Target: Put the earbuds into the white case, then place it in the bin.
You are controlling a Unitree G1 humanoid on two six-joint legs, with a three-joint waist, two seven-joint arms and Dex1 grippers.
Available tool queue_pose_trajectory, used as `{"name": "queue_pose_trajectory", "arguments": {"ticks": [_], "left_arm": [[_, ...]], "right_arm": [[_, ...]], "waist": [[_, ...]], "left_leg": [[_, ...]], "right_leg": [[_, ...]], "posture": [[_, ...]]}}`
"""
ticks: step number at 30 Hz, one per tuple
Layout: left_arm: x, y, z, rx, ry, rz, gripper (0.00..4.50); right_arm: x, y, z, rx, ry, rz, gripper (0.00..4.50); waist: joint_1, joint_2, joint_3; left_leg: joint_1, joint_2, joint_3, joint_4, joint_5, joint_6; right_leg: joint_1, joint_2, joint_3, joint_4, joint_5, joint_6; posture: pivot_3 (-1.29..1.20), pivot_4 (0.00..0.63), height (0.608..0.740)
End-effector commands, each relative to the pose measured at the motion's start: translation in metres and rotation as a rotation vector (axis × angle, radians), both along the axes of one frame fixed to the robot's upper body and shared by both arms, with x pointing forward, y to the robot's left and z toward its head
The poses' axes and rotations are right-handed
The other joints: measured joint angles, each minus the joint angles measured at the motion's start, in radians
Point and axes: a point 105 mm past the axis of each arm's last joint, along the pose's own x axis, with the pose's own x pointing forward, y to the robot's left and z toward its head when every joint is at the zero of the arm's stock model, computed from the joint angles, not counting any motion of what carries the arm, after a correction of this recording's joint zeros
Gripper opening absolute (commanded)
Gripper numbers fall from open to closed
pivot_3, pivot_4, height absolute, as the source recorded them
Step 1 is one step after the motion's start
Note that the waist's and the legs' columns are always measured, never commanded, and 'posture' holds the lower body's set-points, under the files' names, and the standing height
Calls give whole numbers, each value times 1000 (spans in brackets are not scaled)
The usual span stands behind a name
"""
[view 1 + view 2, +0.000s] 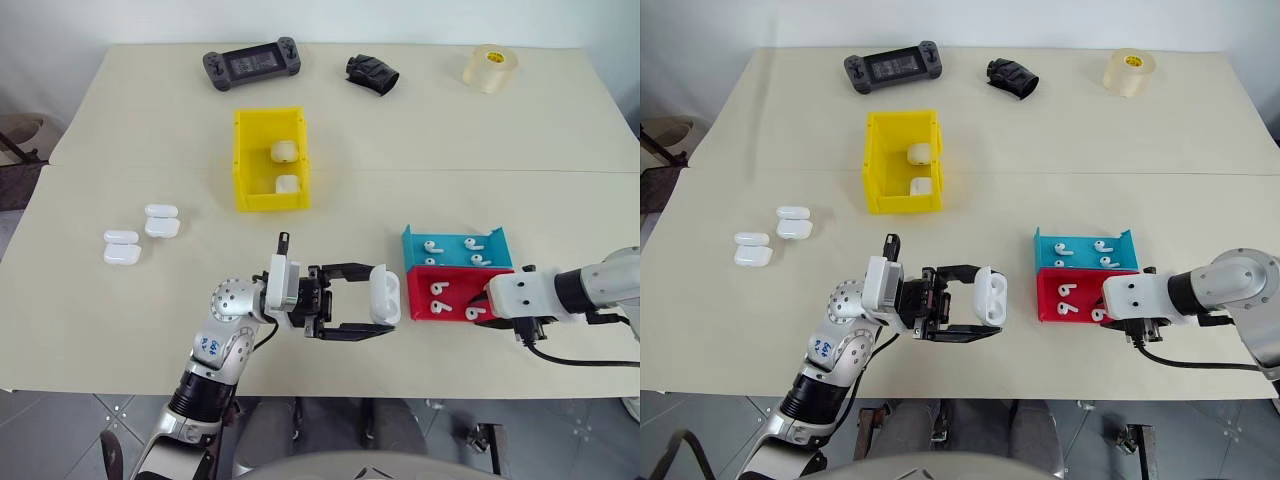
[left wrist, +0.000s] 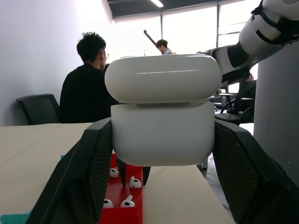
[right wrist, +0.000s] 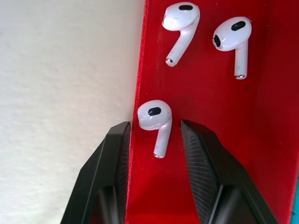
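Got the white case (image 2: 163,112) pinched in my left gripper (image 1: 352,300), lid popped, held above the table (image 1: 120,330). My right gripper (image 3: 154,135) straddles one earbud (image 3: 155,122) in the red tray (image 3: 215,154), fingers partly spread, not touching.

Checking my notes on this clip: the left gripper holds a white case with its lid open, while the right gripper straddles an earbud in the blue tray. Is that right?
Not quite. The tray is wrong: the right gripper straddles an earbud in the red tray, as the right wrist view shows. The left gripper does hold the white case with its lid open.
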Motion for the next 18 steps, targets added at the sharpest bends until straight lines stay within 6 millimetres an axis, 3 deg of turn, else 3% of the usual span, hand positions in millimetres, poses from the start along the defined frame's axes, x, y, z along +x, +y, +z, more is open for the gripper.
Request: {"name": "queue_pose_trajectory", "arguments": {"ticks": [1,15,18], "left_arm": [[-5,-1,11,-28,-48,-11,2782],[-3,-1,12,-26,-54,-5,2782],[-3,-1,12,-26,-55,-6,2782]], "right_arm": [[1,2,1,-3,-12,11,1716],[0,9,-1,21,6,2,1716],[0,11,-2,35,17,-8,1167]], "waist": [[0,0,0],[0,0,0],[-1,0,0]], "left_leg": [[0,0,0,0,0,0],[0,0,0,0,0,0],[0,1,0,0,0,0]], "right_leg": [[0,0,0,0,0,0],[0,0,0,0,0,0],[0,0,0,0,0,0]], "posture": [[0,150,740],[0,150,740],[0,150,740]]}}
